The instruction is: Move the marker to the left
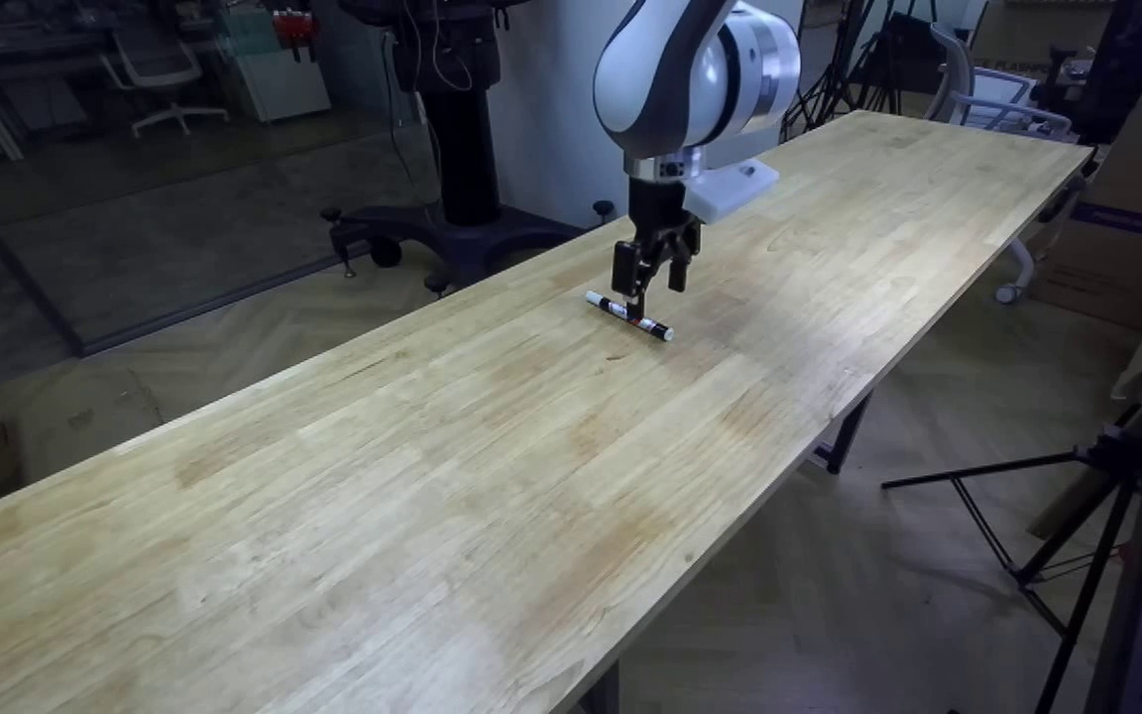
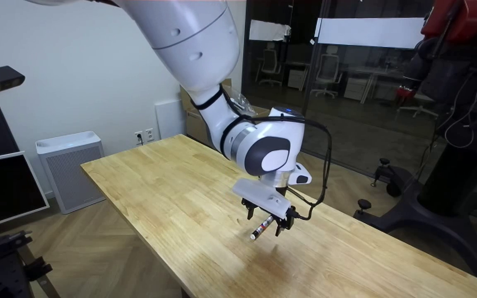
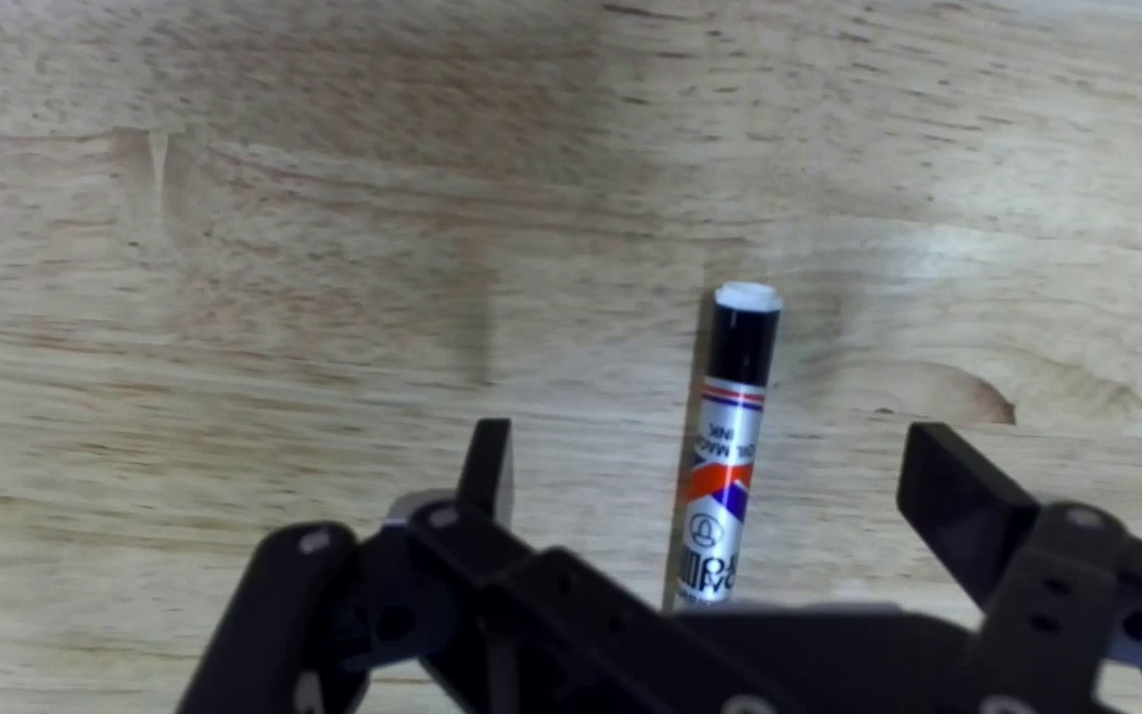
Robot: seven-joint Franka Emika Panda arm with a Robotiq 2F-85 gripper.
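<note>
The marker point(image 1: 654, 328) lies flat on the long wooden table point(image 1: 412, 476). It has a black band, a white end and a whitish body with red and purple marks. It also shows in an exterior view point(image 2: 263, 227), partly hidden by the gripper, and in the wrist view point(image 3: 725, 446), where its near end is hidden under the gripper. My black gripper point(image 1: 657, 299) is open above the marker; it also shows in an exterior view point(image 2: 265, 224). In the wrist view the gripper's point(image 3: 706, 441) fingers stand on either side of the marker, apart from it.
A dark wheeled stand point(image 1: 467, 228) stands beside the table's far long edge. A tripod point(image 1: 1116, 456) stands on the floor by the near side. An air purifier point(image 2: 73, 174) and a screen point(image 2: 6, 190) stand to the left of the table in an exterior view.
</note>
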